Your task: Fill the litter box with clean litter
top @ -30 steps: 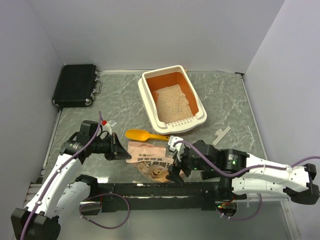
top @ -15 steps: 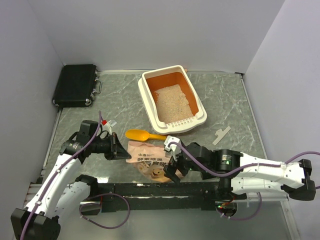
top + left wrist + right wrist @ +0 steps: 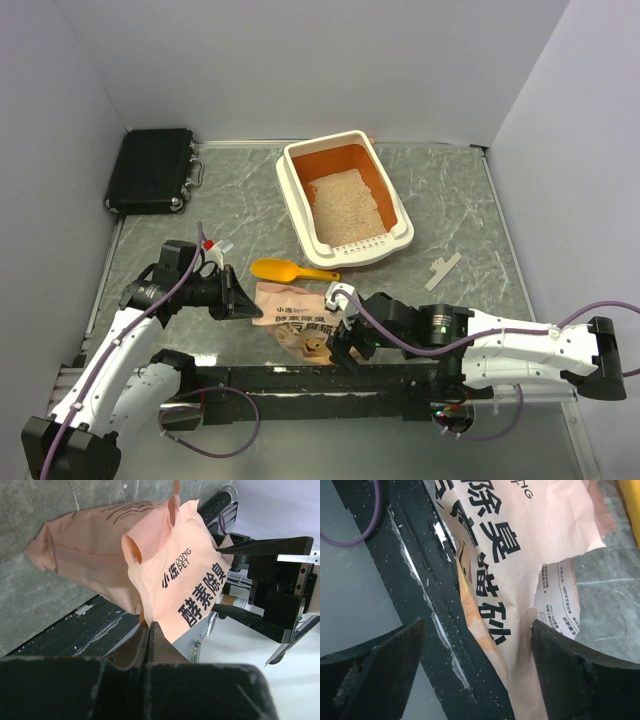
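litter box (image 3: pixel 340 162): rectangular plastic tray, cream-white outside, orange inside
pose: upright, flat on the counter (image 3: pixel 460 200), long axis running roughly 11 to 5 o'clock
place: far middle of counter, about 12 o'clock
rim: slotted strip across the 5 o'clock end
clean litter (image 3: pixel 345 210): fine pale beige granules, loose in the tray
spread: covers nearly the whole floor; orange inner wall bare at the 11 o'clock end
level: shallow layer, well below the rim
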### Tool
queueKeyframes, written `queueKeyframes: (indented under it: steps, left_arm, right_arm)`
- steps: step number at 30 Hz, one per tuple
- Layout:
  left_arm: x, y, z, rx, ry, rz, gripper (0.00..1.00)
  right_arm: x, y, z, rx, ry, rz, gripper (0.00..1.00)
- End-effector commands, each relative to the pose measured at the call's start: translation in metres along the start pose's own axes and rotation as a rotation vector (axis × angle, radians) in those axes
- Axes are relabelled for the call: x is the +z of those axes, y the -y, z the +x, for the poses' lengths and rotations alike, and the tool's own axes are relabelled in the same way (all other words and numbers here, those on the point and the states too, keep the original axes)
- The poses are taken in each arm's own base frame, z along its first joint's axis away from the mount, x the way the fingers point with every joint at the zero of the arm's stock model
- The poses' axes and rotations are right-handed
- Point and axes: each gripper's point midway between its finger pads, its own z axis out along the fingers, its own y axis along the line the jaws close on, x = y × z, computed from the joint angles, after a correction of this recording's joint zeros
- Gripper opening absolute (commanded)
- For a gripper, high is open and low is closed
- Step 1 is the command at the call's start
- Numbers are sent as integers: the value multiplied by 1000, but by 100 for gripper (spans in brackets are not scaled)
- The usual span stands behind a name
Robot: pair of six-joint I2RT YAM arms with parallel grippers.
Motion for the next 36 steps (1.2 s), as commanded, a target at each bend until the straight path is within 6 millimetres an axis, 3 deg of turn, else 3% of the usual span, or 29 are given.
queueKeyframes:
  steps: [1, 3, 4, 6, 7, 10, 11, 18, 21, 26, 31, 32, 33, 35, 36]
  left_arm:
    - [-7, 14, -4, 29, 10, 27, 1]
    - [-8, 17, -6, 35, 12, 33, 1]
    - [-9, 19, -8, 44, 20, 35, 1]
    - [-10, 20, -12, 63, 34, 26, 1]
    - [-12, 24, -16, 91, 46, 25, 1]
    - [-23, 37, -35, 200, 111, 0, 1]
    - [-27, 32, -46, 219, 162, -66, 1]
    - [-88, 76, -104, 458, 504, -193, 11]
    - [-101, 87, -101, 566, 563, -175, 14]
    - [-76, 110, -49, 770, 394, 129, 19]
    - [-40, 95, -16, 761, 192, 145, 30]
    - [-34, 96, -19, 774, 202, 123, 33]
    - [-26, 106, -5, 811, 154, 154, 33]
    - [-21, 116, -7, 870, 182, 130, 35]
    - [-16, 125, 2, 922, 150, 152, 36]
  right_arm:
    - [5, -7, 3, 20, -10, -27, 81]
    - [6, -8, 4, 18, -17, -30, 71]
    - [7, -7, 5, 21, -23, -23, 54]
    - [7, -4, 9, 22, -41, -6, 37]
    - [8, -2, 10, 26, -53, 7, 22]
    - [9, 7, 17, 38, -82, 62, 3]
    - [10, 7, 16, 38, -80, 66, 0]
    - [-1, 15, 2, 99, -115, 104, 0]
    - [-8, 20, 3, 134, -109, 103, 0]
    - [-15, 23, 7, 177, -96, 88, 0]
    - [-18, 18, 7, 189, -100, 56, 0]
    - [-17, 13, 8, 192, -109, 27, 0]
    - [-15, 11, 8, 196, -114, 19, 0]
    - [-13, 10, 11, 204, -121, 18, 0]
    - [-12, 10, 13, 207, -118, 16, 0]
